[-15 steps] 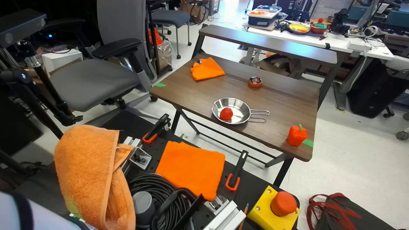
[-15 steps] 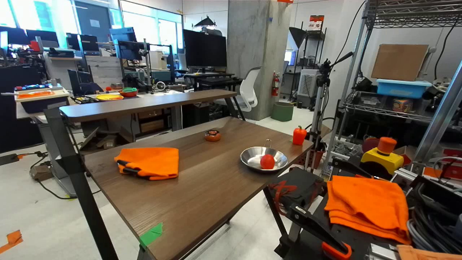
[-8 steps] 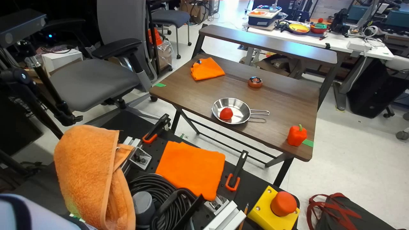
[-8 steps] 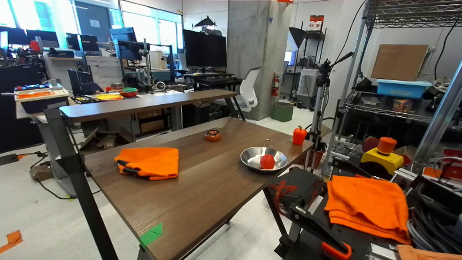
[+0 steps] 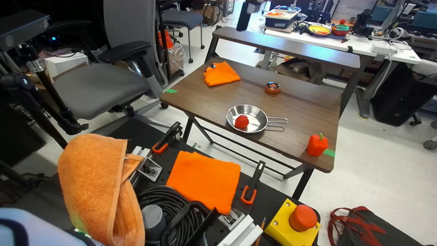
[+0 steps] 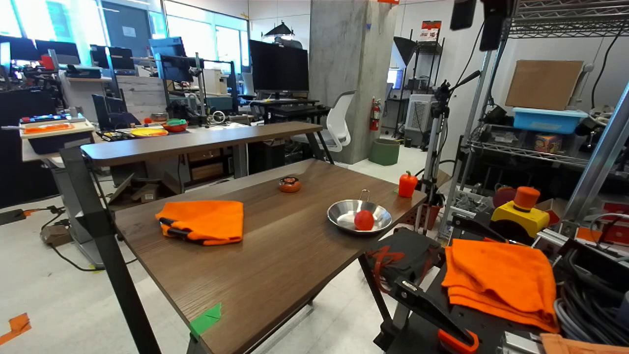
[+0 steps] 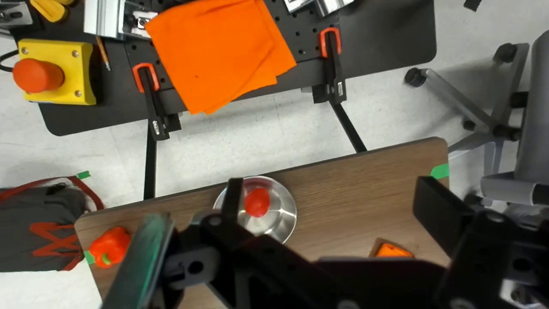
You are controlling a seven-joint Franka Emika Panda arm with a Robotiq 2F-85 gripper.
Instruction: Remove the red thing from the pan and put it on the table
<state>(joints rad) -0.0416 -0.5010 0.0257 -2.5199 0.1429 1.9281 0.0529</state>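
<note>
The red thing [image 5: 241, 121] is small and round. It sits inside the silver pan [image 5: 257, 119], near its rim, in both exterior views [image 6: 364, 221]. The pan stands near the edge of the brown table [image 5: 205, 99]. In the wrist view the red thing [image 7: 257, 202] and pan [image 7: 286, 219] show beside the left finger, which hides part of the pan. My gripper [image 7: 331, 193] is open and empty, its fingers wide apart, high above the table. Its black fingertips show at the top edge of an exterior view [image 6: 476, 22], far above and apart from the pan.
A red pepper [image 5: 317, 145] stands at a table corner. An orange cloth [image 5: 222, 73] and a brown-orange round object [image 5: 272, 88] lie on the table. A raised shelf [image 5: 286, 46] runs along one long side. A black cart [image 7: 386, 38] with clamps and a yellow button box [image 7: 81, 71] stands alongside.
My gripper's fingers have come into view at the top edge of both exterior views. The arm part at a lower corner has shifted slightly. The red thing and pan have not moved.
</note>
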